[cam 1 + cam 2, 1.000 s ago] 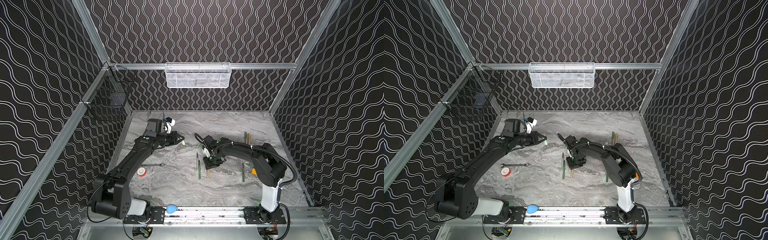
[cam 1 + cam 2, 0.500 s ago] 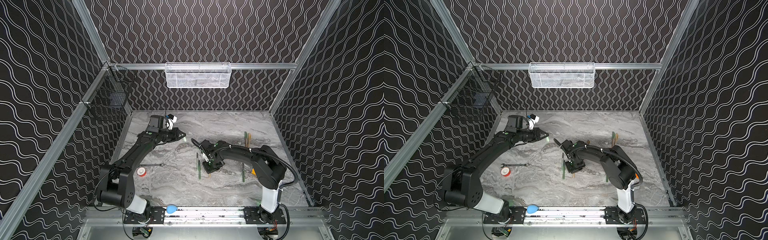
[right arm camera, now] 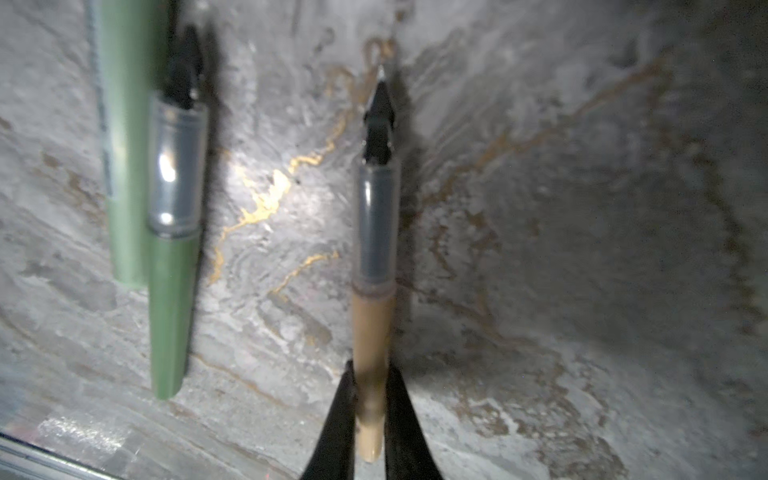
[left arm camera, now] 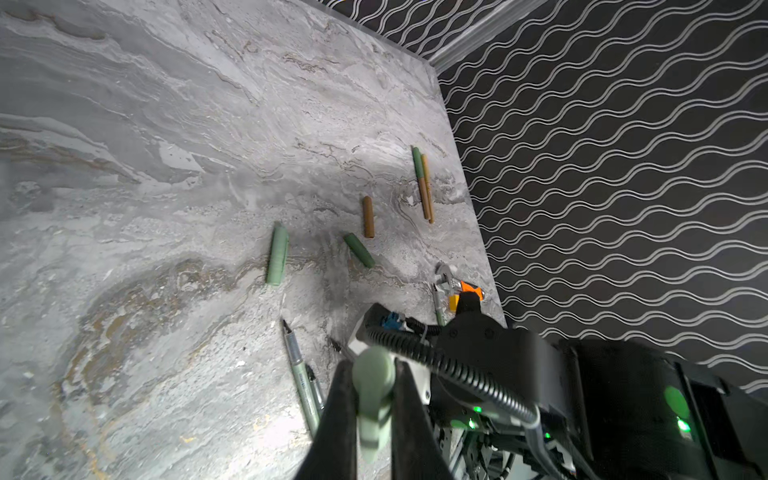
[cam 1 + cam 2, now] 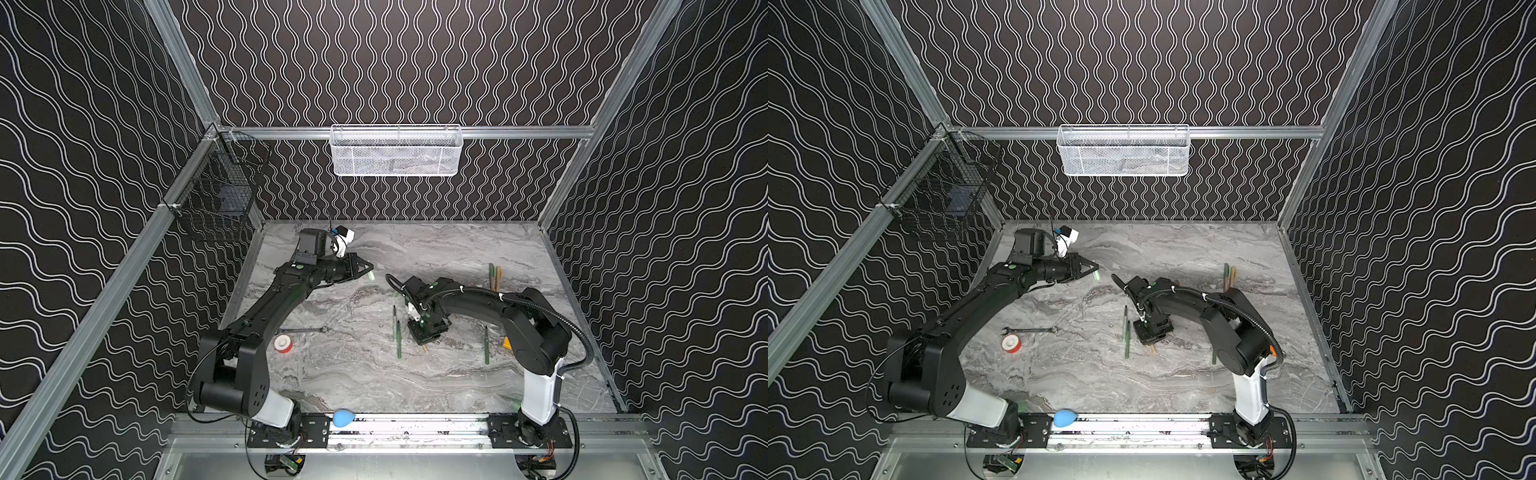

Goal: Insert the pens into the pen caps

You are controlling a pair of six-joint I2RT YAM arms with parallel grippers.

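Note:
My left gripper (image 4: 374, 399) is shut on a pale green pen cap (image 4: 372, 374), held above the table's back left (image 5: 371, 274). My right gripper (image 3: 371, 399) is shut on the tan pen (image 3: 371, 328), low over the table's middle (image 5: 424, 348), dark tip pointing away. Beside it lie a pale green pen (image 3: 120, 145) and a dark green pen (image 3: 168, 316). Another dark green pen (image 5: 486, 345) lies further right. In the left wrist view, loose caps rest on the table: pale green (image 4: 277, 259), dark green (image 4: 359, 250) and tan (image 4: 368, 217).
A green and a tan pen (image 5: 494, 277) lie side by side at the back right. A silver wrench (image 5: 303, 330) and tape roll (image 5: 283, 344) lie left. A utility knife (image 4: 465, 291) sits by the right arm's base. Wire baskets (image 5: 395, 151) hang on the walls.
My right gripper has come down over the tan pen and shut on it. The left arm has shifted slightly toward the back with the cap still held.

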